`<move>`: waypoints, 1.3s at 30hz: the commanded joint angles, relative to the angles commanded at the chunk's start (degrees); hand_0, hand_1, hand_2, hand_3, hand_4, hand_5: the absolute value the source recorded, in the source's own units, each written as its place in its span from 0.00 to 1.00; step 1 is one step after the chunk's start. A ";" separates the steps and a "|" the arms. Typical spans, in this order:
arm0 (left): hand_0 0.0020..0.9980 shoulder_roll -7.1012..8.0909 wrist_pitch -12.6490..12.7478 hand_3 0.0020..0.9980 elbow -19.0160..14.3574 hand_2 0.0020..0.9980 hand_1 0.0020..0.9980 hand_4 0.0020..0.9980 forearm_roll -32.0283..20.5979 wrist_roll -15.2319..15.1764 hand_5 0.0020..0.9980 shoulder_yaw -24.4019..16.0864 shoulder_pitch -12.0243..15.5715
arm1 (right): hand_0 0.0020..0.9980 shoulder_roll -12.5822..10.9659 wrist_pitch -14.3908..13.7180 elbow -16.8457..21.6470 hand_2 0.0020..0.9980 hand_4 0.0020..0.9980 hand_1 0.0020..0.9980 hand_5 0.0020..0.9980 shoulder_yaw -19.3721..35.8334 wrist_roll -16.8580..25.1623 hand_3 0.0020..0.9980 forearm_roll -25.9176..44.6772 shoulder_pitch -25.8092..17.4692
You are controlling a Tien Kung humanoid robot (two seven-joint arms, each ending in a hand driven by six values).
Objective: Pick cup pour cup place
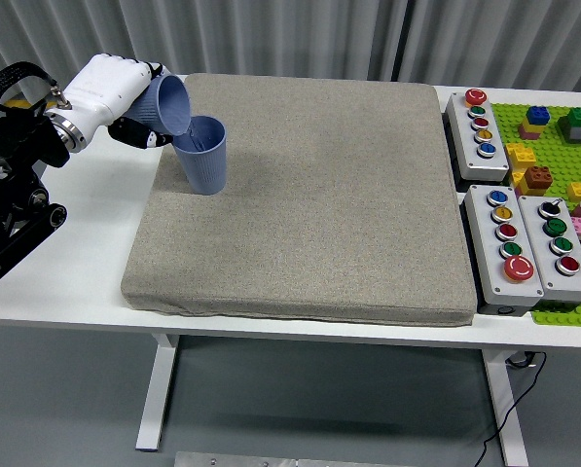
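Note:
A blue ribbed cup [202, 156] stands upright on the grey mat [309, 204] near its far left corner. My left hand [125, 102], white with dark fingertips, is shut on a second blue cup [165, 105]. That cup is tipped steeply to the right, its mouth facing down over the rim of the standing cup and touching or nearly touching it. I cannot see any contents. The left arm comes in from the left edge. My right arm is out of view.
Three grey button boxes [477, 123] [502, 243] [558, 243] sit to the right of the mat. A green baseplate [553, 146] with several coloured bricks lies at the far right. The white table [95, 224] shows bare to the mat's left.

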 joint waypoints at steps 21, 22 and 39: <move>0.57 0.42 0.38 0.52 -1.01 0.51 0.50 0.85 3.04 0.24 0.18 1.22 -1.83 | 0.64 -0.13 0.05 -0.01 0.51 0.00 0.60 0.00 -0.08 0.01 0.59 0.35 0.24; 0.57 0.45 0.36 0.52 -1.02 0.51 0.50 0.85 3.27 0.28 0.18 1.31 -1.92 | 0.64 -0.14 0.05 -0.02 0.51 0.00 0.60 0.00 -0.09 0.01 0.59 0.37 0.24; 0.57 0.52 -1.01 0.52 -1.50 0.51 0.50 0.85 6.51 1.50 0.19 3.36 -3.98 | 0.64 -0.23 -0.22 -0.04 0.51 0.00 0.60 0.00 -0.46 0.11 0.59 1.22 0.34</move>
